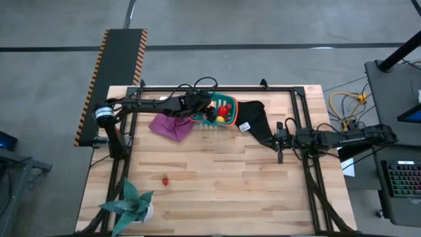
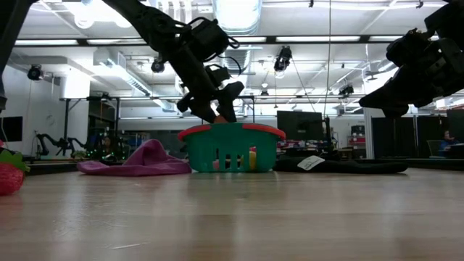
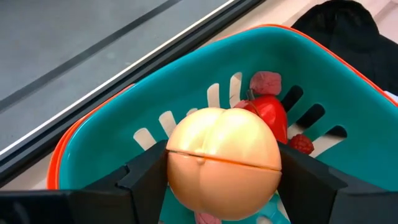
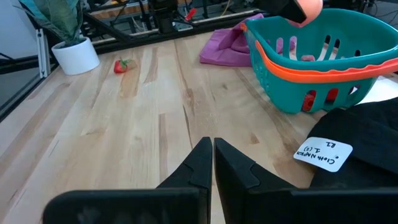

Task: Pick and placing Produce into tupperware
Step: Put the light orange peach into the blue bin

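Left gripper (image 3: 224,177) gripping smooth orange-peach plastic ball (image 3: 224,163), hanging directly over teal slotted tupperware with orange rim (image 3: 155,81); drop path straight down. Right gripper (image 4: 211,163) pinched together, idling near black cloth (image 4: 367,134). Small red strawberry piece (image 1: 165,180) lying well apart, nearer left arm.

A white tag (image 4: 323,154) with handwriting is seen on the black cloth (image 4: 367,134), just beside the shut right jaws; "Cloth Napkin" is partly legible, upside down.
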You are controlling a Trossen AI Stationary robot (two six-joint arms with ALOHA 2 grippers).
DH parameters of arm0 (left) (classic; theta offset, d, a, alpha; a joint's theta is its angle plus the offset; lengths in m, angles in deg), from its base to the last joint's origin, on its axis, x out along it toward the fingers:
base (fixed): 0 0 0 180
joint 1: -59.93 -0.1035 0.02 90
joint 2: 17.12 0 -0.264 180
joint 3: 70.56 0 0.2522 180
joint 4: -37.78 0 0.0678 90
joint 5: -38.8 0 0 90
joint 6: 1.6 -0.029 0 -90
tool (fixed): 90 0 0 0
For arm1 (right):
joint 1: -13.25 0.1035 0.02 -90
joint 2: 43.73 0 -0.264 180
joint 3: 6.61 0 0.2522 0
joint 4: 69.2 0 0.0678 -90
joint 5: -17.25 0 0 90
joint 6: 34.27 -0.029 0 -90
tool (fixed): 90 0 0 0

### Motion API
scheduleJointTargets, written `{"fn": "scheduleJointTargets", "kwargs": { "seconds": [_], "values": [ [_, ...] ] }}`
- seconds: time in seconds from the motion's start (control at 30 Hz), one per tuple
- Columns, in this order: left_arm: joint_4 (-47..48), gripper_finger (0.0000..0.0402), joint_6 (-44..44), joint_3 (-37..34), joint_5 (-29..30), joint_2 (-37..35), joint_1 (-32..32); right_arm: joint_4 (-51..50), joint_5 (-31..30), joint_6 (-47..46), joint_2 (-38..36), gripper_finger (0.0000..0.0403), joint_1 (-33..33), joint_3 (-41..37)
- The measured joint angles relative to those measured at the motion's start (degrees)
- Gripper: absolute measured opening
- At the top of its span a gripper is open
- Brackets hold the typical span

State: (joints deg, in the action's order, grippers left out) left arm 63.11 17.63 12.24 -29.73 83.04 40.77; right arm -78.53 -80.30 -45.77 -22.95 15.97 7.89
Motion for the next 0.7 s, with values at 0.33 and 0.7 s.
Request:
{"fn": "scheduleJointTargets", "kwargs": {
  "seconds": [0.33, 0.7],
  "values": [
    [-1.03, 0.0235, -0.58, -0.28, 3.22, 0.00, 0.00, -0.02, 0.00, 0.00, 0.00, 0.0009, 0.00, 0.00],
    [-2.70, 0.0235, -2.24, -1.23, 2.64, 2.11, -0.48, 0.00, 0.00, 0.12, 0.00, 0.0009, 0.00, 0.00]
  ]
}}
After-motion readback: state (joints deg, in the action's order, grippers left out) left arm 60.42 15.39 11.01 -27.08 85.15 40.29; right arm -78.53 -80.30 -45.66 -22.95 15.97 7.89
